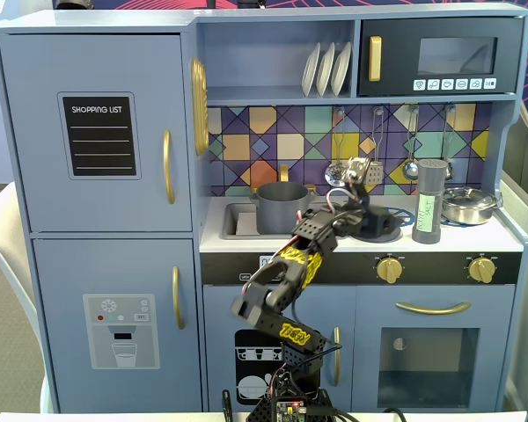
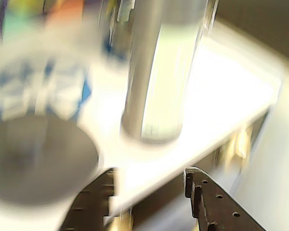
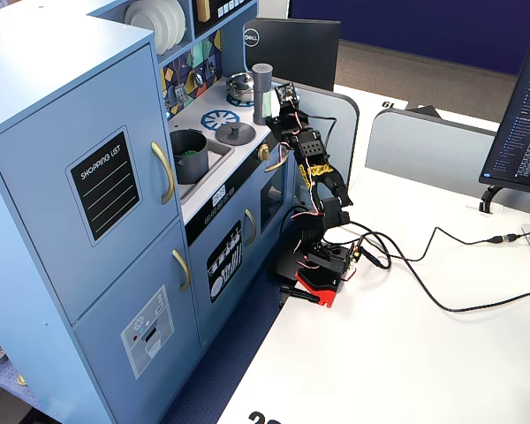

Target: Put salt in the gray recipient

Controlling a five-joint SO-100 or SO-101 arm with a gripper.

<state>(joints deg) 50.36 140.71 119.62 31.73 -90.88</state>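
The gripper (image 2: 151, 185) is seen in the wrist view with its two dark fingers spread apart at the lower edge, and nothing is held between them. Just beyond the gap, at about twelve o'clock, the salt (image 2: 159, 72) is seen upright on the white counter, blurred, with its pale green label facing the camera; no contact with the fingers is visible. At nine o'clock from the gripper in that view a round gray lid (image 2: 36, 161) is seen lying flat. In a fixed view the gripper (image 1: 359, 171) is raised above the counter of the toy kitchen (image 1: 97, 202), and the salt (image 1: 429, 202) is found at three o'clock from it, standing on the counter and apart from it. The gray recipient (image 1: 282, 207) is set in the sink at nine o'clock from the gripper, well apart from the salt. A shiny steel pan (image 1: 469, 204) is placed just beside the salt at three o'clock.
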